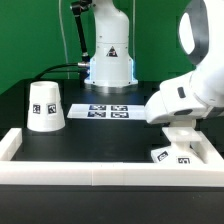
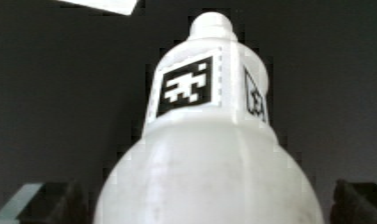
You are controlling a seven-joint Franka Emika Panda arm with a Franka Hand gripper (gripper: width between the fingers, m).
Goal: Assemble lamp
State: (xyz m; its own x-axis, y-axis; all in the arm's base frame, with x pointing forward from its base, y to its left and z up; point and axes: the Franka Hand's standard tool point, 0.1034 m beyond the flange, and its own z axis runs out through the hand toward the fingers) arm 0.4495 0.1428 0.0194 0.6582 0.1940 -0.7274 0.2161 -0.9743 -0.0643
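Observation:
The white bulb (image 2: 206, 130) fills the wrist view. It lies on the black table with its narrow tip pointing away and a tag on its side. My gripper (image 2: 203, 202) straddles its wide end, with a dark finger on each side and a thin gap to each, so it is open. In the exterior view my gripper (image 1: 184, 119) is low at the right, over white tagged parts (image 1: 170, 154). I cannot tell bulb from base there. The cup-like shade (image 1: 45, 106) stands rim down at the left.
The marker board (image 1: 108, 110) lies flat at the middle back, and a white corner (image 2: 100, 5) shows in the wrist view. The white rail frame (image 1: 70, 172) runs along the front and sides. The robot's base (image 1: 108, 55) stands behind.

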